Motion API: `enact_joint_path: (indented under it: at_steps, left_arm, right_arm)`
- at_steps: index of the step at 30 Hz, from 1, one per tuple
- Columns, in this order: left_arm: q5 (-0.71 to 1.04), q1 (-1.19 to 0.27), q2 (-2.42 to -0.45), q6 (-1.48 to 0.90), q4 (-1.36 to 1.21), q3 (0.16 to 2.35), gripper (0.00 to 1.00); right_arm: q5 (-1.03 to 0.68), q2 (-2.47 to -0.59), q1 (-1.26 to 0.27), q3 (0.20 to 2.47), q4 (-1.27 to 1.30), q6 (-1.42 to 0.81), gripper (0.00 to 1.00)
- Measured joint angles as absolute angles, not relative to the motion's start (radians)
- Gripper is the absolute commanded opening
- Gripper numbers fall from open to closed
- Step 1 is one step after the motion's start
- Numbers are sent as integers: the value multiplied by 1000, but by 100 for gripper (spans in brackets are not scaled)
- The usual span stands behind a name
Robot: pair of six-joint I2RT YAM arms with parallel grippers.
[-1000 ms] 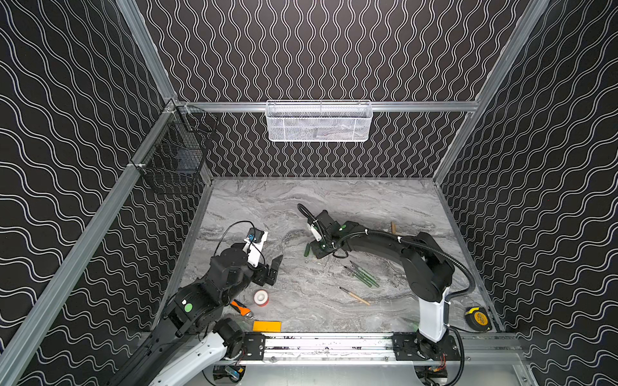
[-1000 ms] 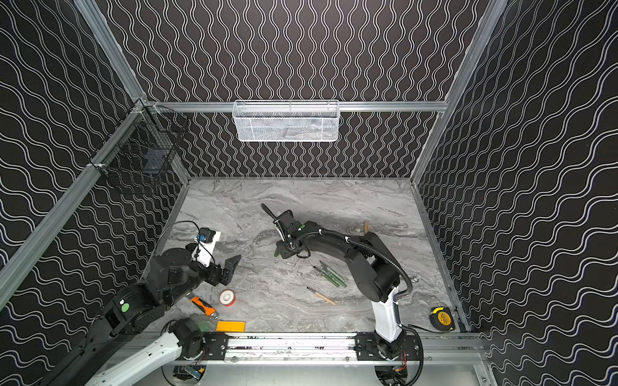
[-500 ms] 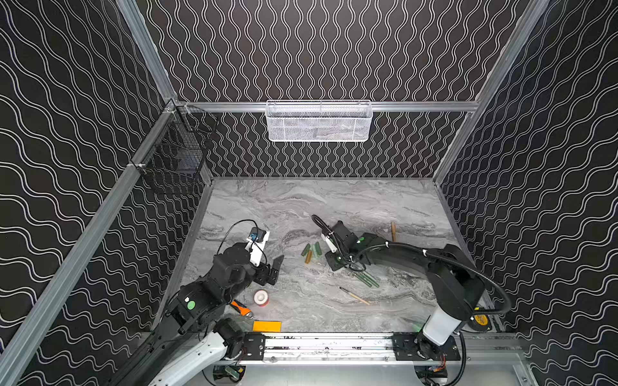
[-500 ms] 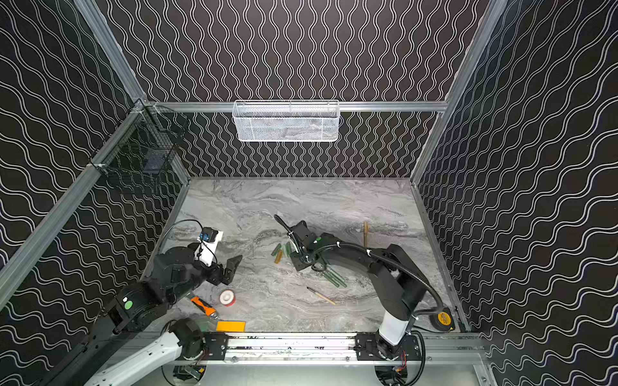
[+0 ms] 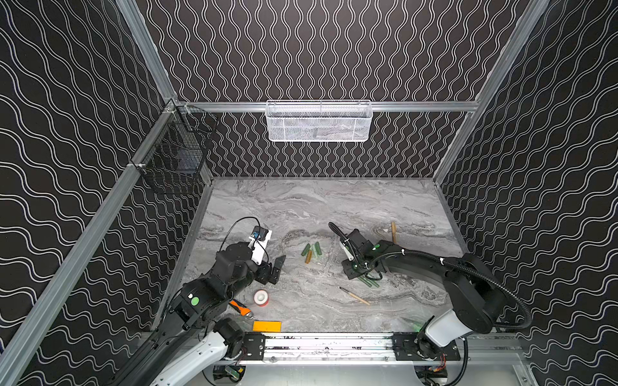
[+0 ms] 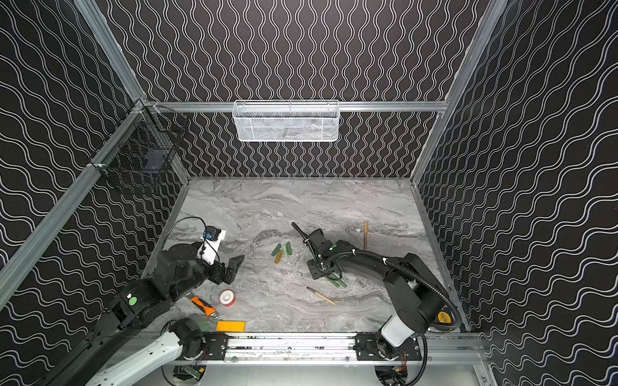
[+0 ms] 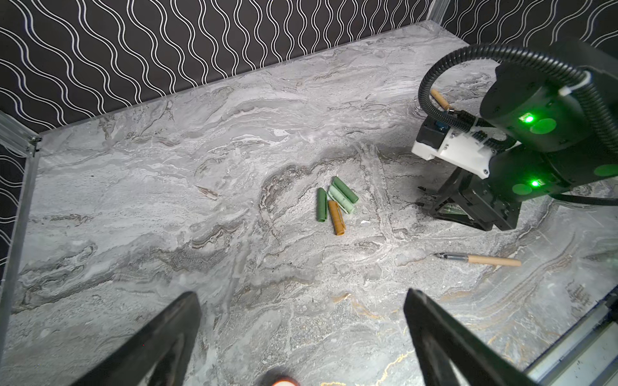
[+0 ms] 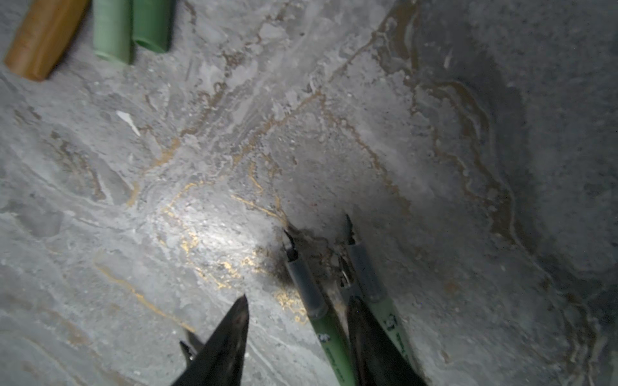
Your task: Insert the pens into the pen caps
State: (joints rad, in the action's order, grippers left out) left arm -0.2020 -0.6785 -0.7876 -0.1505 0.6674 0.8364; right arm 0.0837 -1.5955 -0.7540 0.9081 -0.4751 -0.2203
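Note:
Several pen caps (image 5: 311, 252) (image 6: 282, 251) (image 7: 336, 204), green and one tan, lie in a small cluster mid-table; their ends also show in the right wrist view, pen caps (image 8: 112, 30). My right gripper (image 5: 356, 272) (image 6: 317, 270) (image 8: 298, 300) stands open, low over two green pens (image 5: 369, 282) (image 8: 331, 337); one pen lies between its fingers and the other outside them. A tan pen (image 5: 354, 295) (image 7: 478, 259) lies nearer the front, another tan pen (image 5: 394, 232) at the back right. My left gripper (image 5: 277, 265) (image 7: 300, 294) hangs wide open and empty, left of the caps.
A red-and-white tape roll (image 5: 261, 297), an orange-black tool (image 5: 240, 307) and an orange card (image 5: 267, 326) lie front left. A yellow tape measure (image 6: 443, 316) sits front right. A white mesh basket (image 5: 319, 122) and a black wire basket (image 5: 174, 157) hang on the walls.
My right gripper has left the caps, swung right and toward the front over the green pens, and its jaws have parted. The left arm has stayed put.

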Motion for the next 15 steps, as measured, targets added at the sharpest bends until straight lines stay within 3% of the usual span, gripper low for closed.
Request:
enact_joint_path:
  at_steps: [15]
  left_arm:
    - [-179, -668, -797, -151, 667, 836, 99]
  right_arm:
    - [43, -1633, -718, 888, -511, -243, 40]
